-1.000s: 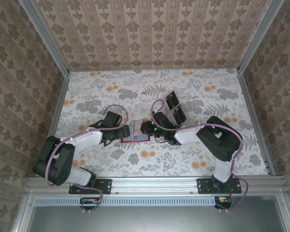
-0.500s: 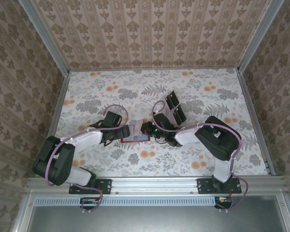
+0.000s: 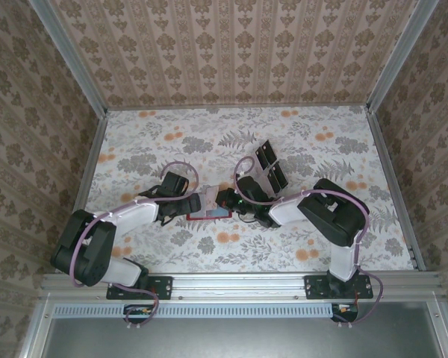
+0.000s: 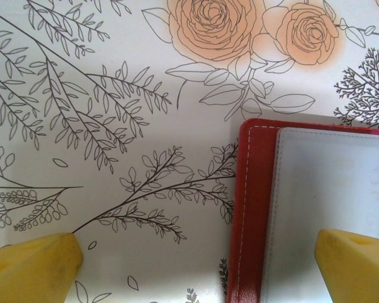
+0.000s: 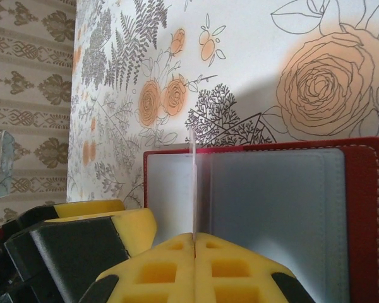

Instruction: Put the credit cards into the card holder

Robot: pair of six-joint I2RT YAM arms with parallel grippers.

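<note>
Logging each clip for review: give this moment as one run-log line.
phase: page turning | right gripper: shut on clear page, edge-on at open card holder | left gripper: open, spanning card holder's edge

Bright, soft light everywhere — colours look clear. A pale grey shadow lies beside the red card holder. The close yellow fingertips look slightly blurry.

The red card holder lies flat on the floral table, near its middle. The left hand meets its left end and the right hand its right end, the two facing each other closely. A tray with dark rectangles lies just behind the right arm.
</note>
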